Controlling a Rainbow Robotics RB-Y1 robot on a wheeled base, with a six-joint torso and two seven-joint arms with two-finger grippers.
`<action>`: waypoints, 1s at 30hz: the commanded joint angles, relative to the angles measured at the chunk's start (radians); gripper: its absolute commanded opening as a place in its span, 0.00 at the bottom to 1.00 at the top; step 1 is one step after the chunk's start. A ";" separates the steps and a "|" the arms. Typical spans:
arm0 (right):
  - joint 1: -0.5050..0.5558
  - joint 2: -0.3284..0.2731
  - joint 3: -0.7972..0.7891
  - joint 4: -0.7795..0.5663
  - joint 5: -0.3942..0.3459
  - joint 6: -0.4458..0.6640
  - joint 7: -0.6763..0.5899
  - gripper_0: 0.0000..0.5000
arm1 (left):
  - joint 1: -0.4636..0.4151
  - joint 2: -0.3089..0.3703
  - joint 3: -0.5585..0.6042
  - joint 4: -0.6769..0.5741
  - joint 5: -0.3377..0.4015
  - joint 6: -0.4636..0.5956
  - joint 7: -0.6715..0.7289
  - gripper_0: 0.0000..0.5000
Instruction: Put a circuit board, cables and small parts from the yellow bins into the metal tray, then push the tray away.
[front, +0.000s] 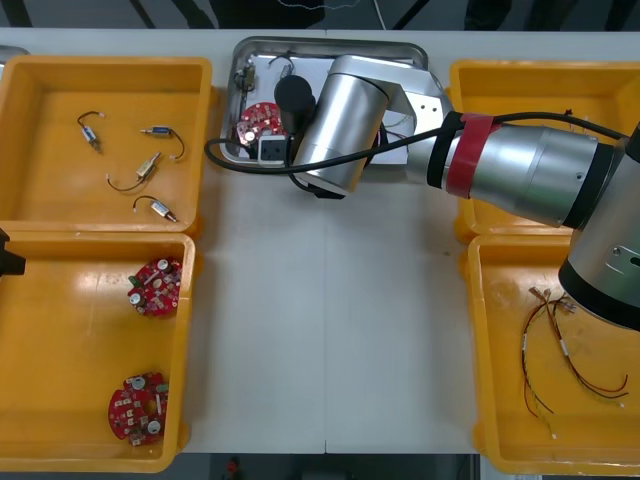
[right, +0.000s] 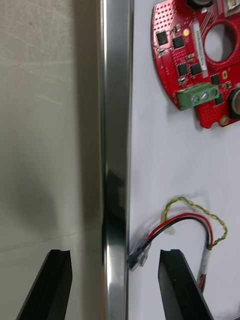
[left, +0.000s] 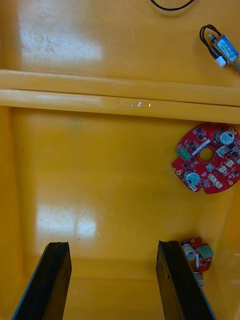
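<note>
While R arm (front: 350, 125) part-hides metal tray (front: 300, 41), R claw (right: 115, 255) gapes astride its rim; L claw (left: 112, 247) gapes over yellow bin (left: 100, 175)

Yellow bins (front: 40, 350), red circuit boards (front: 156, 287), shiny metal tray (front: 330, 42) white inside, red-and-yellow cables (front: 522, 355), light table (front: 330, 330)

The right arm (front: 345, 120) sprawls across the metal tray (front: 262, 47), hiding most of its floor and one side of the circuit board (front: 258, 122) there. Up close, a red and yellow cable (right: 210, 220) seems to run on behind a finger (right: 177, 285) of the right gripper (right: 115, 254). Over left, a second board (left: 197, 252) sits half tucked behind a finger of the left gripper (left: 113, 245).
</note>
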 joint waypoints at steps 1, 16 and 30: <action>-0.056 0.016 -0.096 -0.067 -0.057 0.094 0.023 1.00 | 0.018 0.045 0.028 -0.030 0.008 0.006 -0.018 1.00; 0.157 0.016 -0.453 -0.455 0.030 0.554 -0.023 1.00 | 0.018 0.045 0.028 -0.030 0.008 0.006 -0.018 1.00; 0.379 0.013 -0.728 -0.791 0.070 0.801 -0.358 1.00 | 0.018 0.045 0.028 -0.030 0.008 0.006 -0.018 1.00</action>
